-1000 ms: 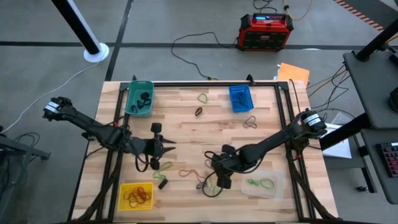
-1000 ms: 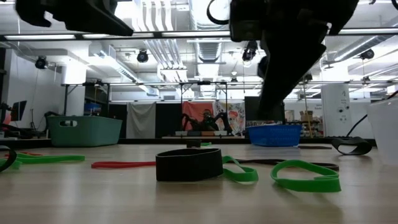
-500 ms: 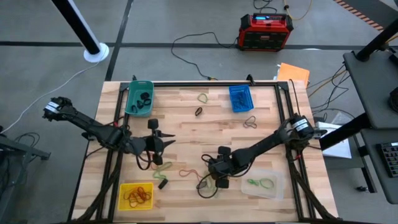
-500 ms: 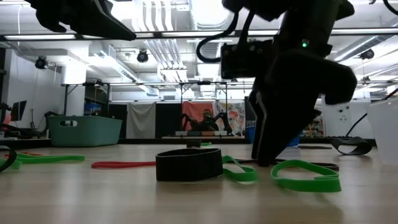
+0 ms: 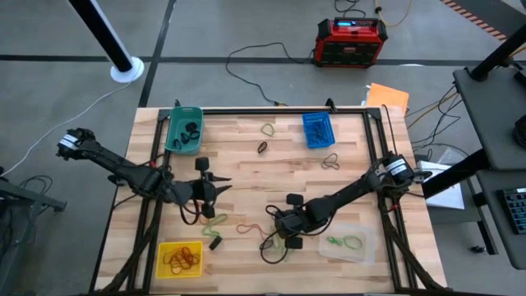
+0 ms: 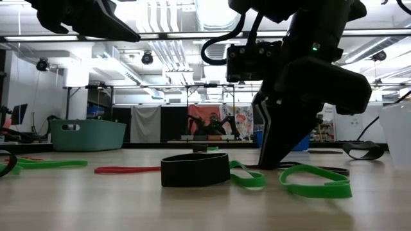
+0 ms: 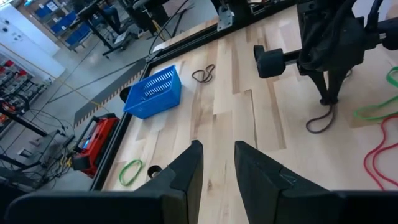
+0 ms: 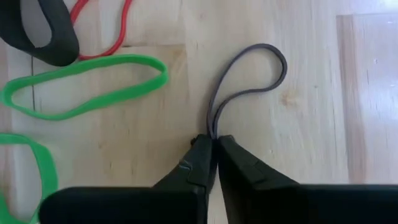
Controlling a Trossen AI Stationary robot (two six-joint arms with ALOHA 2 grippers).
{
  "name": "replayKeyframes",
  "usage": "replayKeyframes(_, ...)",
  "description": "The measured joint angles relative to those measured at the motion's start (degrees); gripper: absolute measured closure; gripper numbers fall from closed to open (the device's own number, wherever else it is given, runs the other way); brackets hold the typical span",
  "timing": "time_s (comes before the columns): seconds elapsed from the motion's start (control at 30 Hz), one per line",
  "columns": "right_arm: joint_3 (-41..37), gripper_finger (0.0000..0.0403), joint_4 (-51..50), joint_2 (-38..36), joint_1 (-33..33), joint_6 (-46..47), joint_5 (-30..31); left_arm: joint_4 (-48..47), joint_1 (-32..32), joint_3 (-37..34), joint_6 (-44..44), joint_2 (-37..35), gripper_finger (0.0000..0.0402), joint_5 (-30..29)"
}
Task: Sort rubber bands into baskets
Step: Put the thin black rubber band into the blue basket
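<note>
Grey rubber band [image 8: 249, 78] now sits pinched between the right gripper [image 8: 212, 155] jaws, lowered further onto the wood; left gripper [image 7: 214, 163], unmoved, holds its jaws slightly apart.

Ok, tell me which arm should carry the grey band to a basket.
Right. Its gripper is already shut on the grey band, low at the table. The left gripper hangs open, farther off.

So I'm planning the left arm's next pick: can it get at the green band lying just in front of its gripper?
Probably yes. The left gripper hovers open above the table, and the green band lies flat on bare wood just nearby with nothing over it. The right gripper, pinching a grey band, sits well aside.
</note>
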Motion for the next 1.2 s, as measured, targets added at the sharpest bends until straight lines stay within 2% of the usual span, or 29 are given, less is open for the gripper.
replayKeyframes(0.3, -0.4, 0.0394, -0.1, -7.9, 0.0, -2.0, 2.0, 0.0, 0.0, 0.0, -0.2, 0.0, 0.0325, 0.0)
replayKeyframes(0.5, -0.3, 0.0394, -0.9, -17.4, -0.8, -6.5, 10.1, 0.0, 0.0, 0.0, -0.2, 0.0, 0.0325, 0.0)
replayKeyframes(0.67, -0.4, 0.0394, -2.8, -24.4, -4.6, -10.8, 16.3, 0.3, 0.0, -0.1, -0.2, 0.0, 0.0325, 0.0)
replayKeyframes(0.83, -0.4, 0.0394, -3.4, -29.7, -12.2, -15.5, 22.6, 1.4, 0.0, -0.1, -0.2, 0.0, 0.0325, -0.1)
replayKeyframes(1.0, -0.4, 0.0394, -3.6, -32.2, -24.0, -18.2, 23.2, 1.7, 0.0, -0.1, -0.2, 0.0, 0.0325, -0.1)
replayKeyframes(1.2, -0.4, 0.0394, -8.5, -32.3, -39.5, -14.7, 22.6, 1.7, 0.0, -0.1, -0.2, 0.0, 0.0325, -0.1)
